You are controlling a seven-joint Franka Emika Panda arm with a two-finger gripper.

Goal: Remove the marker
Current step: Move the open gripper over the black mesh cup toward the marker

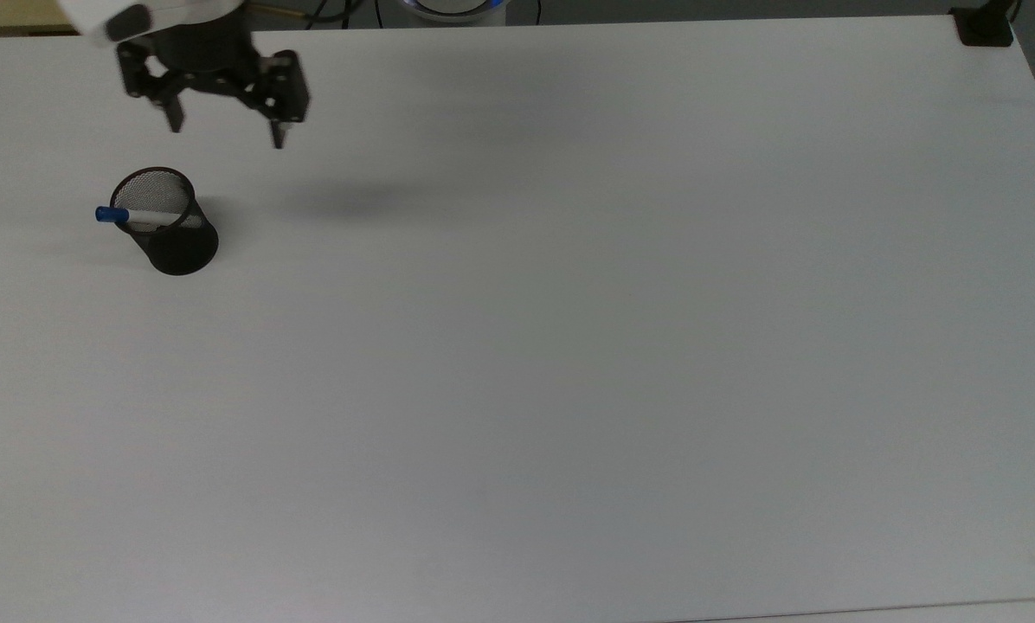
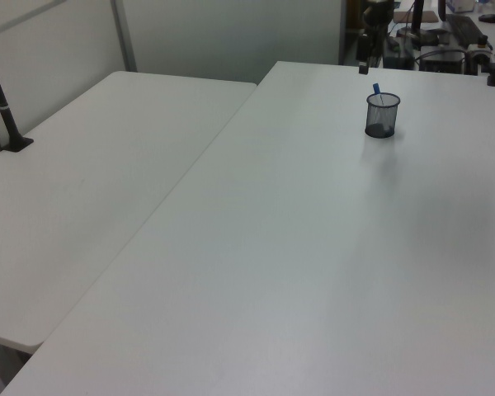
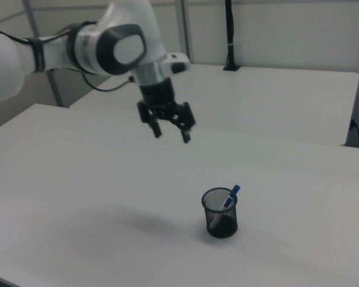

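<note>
The marker [image 1: 132,215] has a white barrel and a blue cap, and it leans inside a black mesh cup [image 1: 176,238] near the top view's left edge. Its blue cap [image 3: 232,193] pokes above the cup's rim [image 3: 219,196] in the right view, and the marker [image 2: 377,90] shows in the cup [image 2: 381,115] in the left view too. My gripper [image 1: 225,131] hangs open in the air, up and to the right of the cup in the top view, with nothing between its fingers. In the right view the gripper [image 3: 171,133] is high above the table, left of the cup.
The white table [image 1: 569,346] stretches wide to the top view's right and front. A second white table [image 2: 91,181] adjoins it on the left view's left. A black clamp base [image 1: 985,26] sits at the top view's far right corner.
</note>
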